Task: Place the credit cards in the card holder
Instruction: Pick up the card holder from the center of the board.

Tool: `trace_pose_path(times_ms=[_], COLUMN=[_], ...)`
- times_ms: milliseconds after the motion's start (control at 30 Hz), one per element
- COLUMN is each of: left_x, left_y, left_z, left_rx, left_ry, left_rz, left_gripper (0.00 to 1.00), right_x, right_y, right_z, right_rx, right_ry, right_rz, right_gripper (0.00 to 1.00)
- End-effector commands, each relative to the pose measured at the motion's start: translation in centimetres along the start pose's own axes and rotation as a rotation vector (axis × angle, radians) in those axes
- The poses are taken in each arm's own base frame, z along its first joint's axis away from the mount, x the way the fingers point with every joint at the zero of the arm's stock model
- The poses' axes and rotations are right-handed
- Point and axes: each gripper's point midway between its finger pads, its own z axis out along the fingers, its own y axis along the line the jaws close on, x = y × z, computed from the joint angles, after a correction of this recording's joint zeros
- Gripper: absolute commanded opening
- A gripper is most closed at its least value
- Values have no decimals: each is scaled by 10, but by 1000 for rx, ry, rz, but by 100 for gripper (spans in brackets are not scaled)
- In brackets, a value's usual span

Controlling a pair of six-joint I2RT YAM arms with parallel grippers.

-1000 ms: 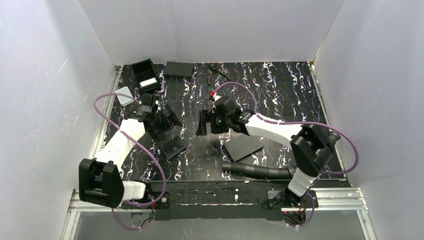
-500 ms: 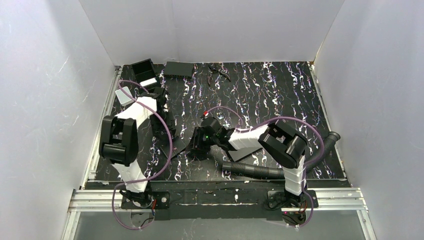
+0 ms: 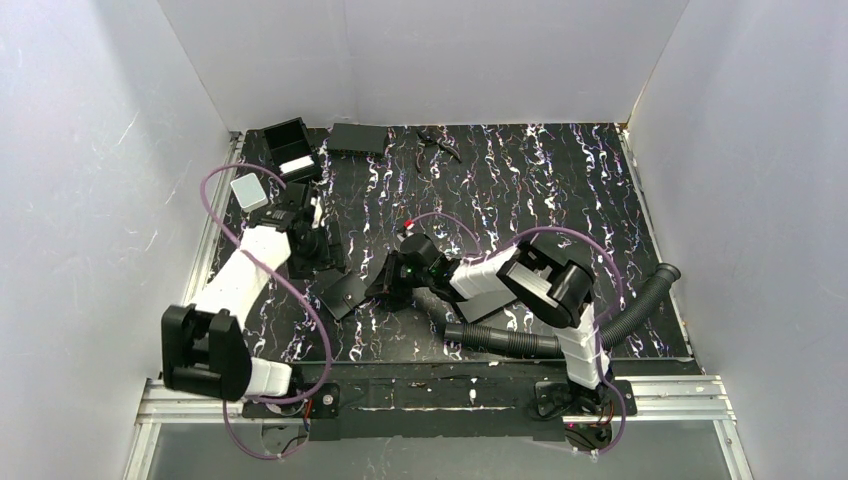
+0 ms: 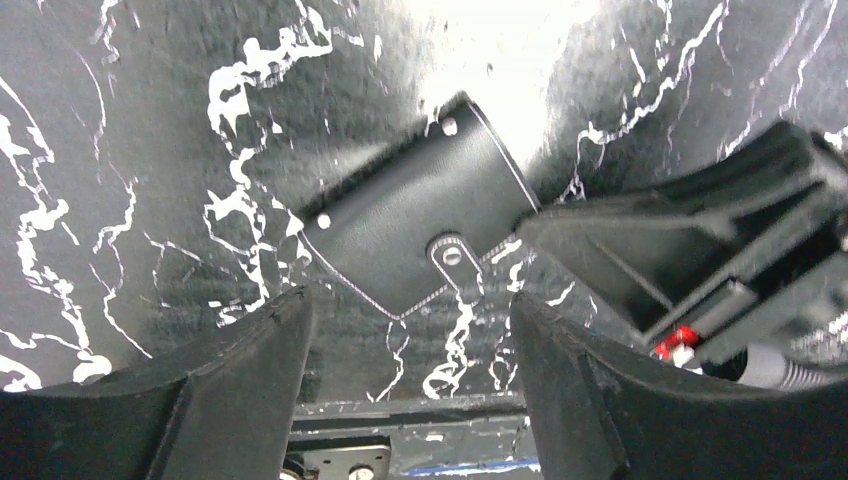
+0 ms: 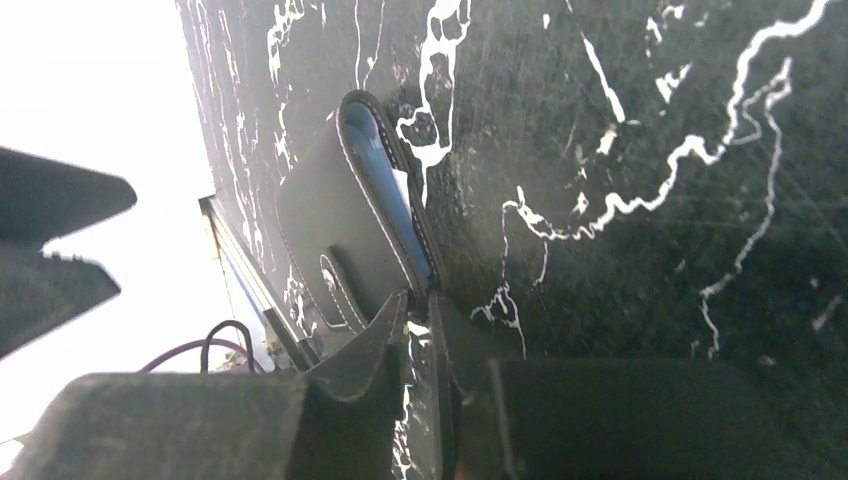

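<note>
L hand (image 4: 405, 308) is open: fingers (image 4: 235, 385) spread wide w/ nothing between them, hanging above the worktop (image 3: 520, 190). Through the gap I see the card holder (image 4: 410, 235) lying flat, black leather w/ pale stitching, studs and a small snap tab. From above, it sits in the near-left part of the worktop, between my 2 hands. L hand is just to its far-left, R hand just to its right.

R hand (image 5: 418, 300) is low at the holder's right edge. Its fingers are almost together, only a thin slit between them, tips right at the holder's corner by the tab. Can't tell if they pinch the leather or only touch it.

R wrist cam looks into the holder's open mouth. One credit card (image 5: 392, 205) shows there as a blue strip inside the pocket, most of it hidden by the leather. Can't tell if there's more than 1 card in there.

Elsewhere: an open black box (image 3: 288, 146) in the far-left corner, a small grey box (image 3: 248, 190) just near of it, and a ribbed black hose (image 3: 500, 340) along the near right.
</note>
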Motion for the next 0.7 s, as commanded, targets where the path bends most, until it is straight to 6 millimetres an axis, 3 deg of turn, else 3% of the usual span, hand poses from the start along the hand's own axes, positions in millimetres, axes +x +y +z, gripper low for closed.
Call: trace_pose_path(times_ms=[0,133,300,400,533,667], left_x=[25,39,33,25,22,11], left_y=[-11,-30,-54,-71,-102,-120], left_z=[-14,-30,-56,-62,-62,-72], left_rx=[112,247,402,505,696,810], left_ry=[-5,-9,-86,-119,-67,-89], left_rz=[-19,-14,5,6,-5,25], left_gripper=[73,82,92,97,98,98], right_x=[-7,-25,-62,-64,-62,-54], right_y=[-3,36,43,46,47,61], right_z=[8,-21,-82,-111,-140,-171], right_rx=[-20,-269,-448,-513,-497,-507], right_ry=[8,48,78,152,242,285], right_rz=[-88,-244,-260,-280,-291,-346], right_gripper=[16,1,1,1,1,1])
